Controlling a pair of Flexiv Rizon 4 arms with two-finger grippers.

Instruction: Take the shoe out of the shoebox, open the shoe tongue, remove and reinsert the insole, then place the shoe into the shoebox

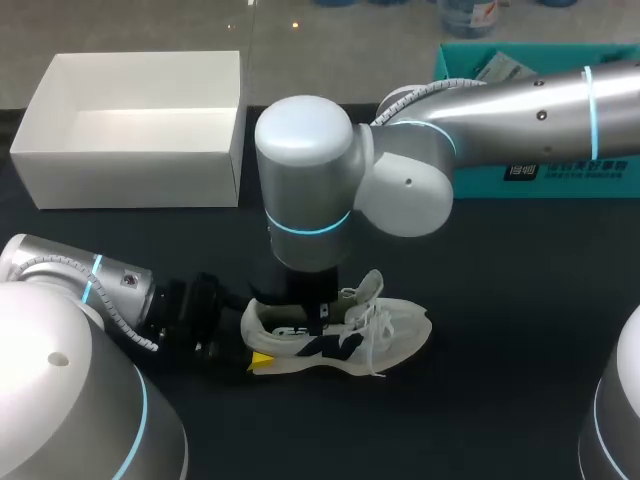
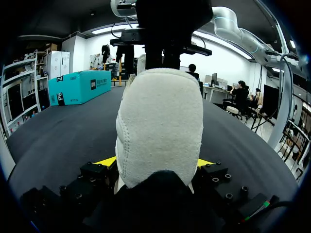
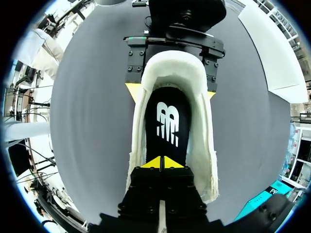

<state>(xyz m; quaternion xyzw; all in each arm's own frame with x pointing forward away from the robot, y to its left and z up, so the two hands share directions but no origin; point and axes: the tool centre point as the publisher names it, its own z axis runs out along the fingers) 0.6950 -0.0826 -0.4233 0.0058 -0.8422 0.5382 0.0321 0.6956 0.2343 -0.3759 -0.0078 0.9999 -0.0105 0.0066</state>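
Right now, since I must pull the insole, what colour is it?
The insole is black with a white logo, clearest in the right wrist view.

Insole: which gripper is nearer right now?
Right. The right gripper has its tips inside the shoe, at the insole; the left gripper is outside, clamping the heel.

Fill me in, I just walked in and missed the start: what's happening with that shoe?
The white sneaker sits upright on the black table, out of the white shoebox, which stands empty at the back. The left gripper is shut on the sneaker's heel, one yellow tip on either side. The right gripper reaches down into the shoe's opening, its tips closed together over the black insole. Whether they pinch the insole cannot be seen.
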